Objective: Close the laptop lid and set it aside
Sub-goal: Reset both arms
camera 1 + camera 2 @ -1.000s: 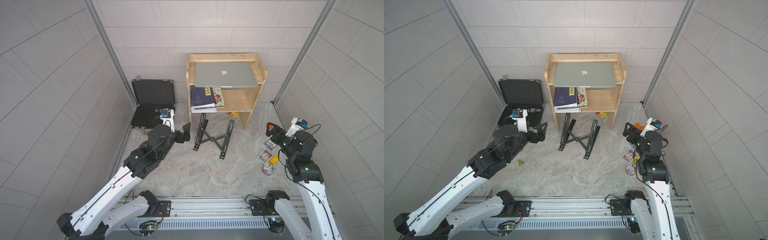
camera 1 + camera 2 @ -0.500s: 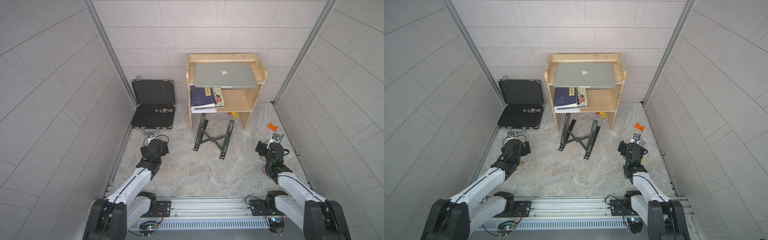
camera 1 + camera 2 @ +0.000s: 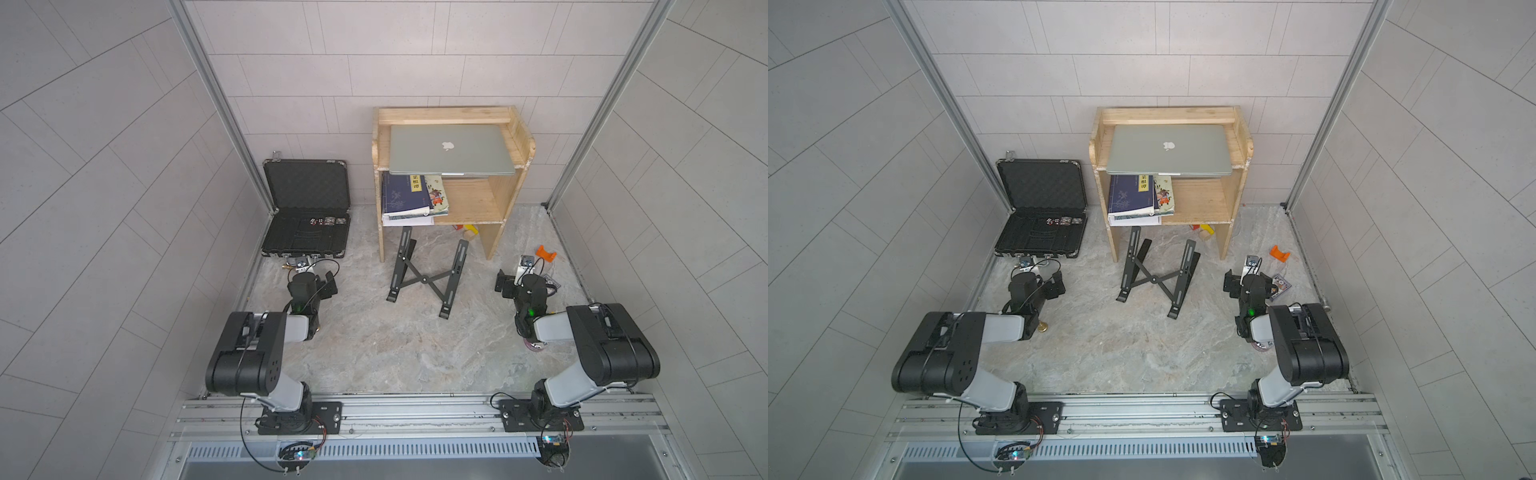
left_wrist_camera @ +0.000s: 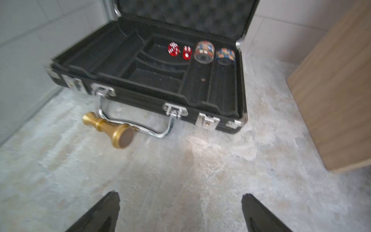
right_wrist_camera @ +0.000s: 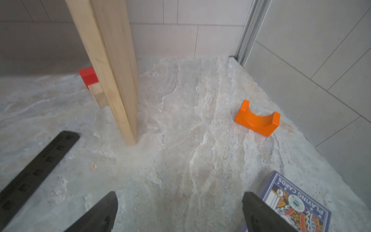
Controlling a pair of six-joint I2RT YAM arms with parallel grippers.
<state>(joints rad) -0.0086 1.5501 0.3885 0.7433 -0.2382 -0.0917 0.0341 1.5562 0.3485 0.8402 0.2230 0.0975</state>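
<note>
Left wrist view: left pincer (image 4: 180,194) gapes wide with nothing in it, low over the stone surface; a brass knob (image 4: 108,128) and the open black case (image 4: 160,80) lie just ahead.
Right wrist view: right pincer (image 5: 180,193) is spread wide too, and empty; a card box (image 5: 297,202) sits beside one finger.
Laptop: laptop (image 3: 453,171) lies flat atop the wooden shelf (image 3: 473,201), well apart from both arms.
Lid: laptop lid (image 3: 451,143) is shut, logo up.
Step, I'd judge: job looks finished; only parking the arms remains.
Doing it well: keep both pincers slack and clear of the knob, cards and folding stand (image 3: 424,278); leave the laptop alone.
</note>
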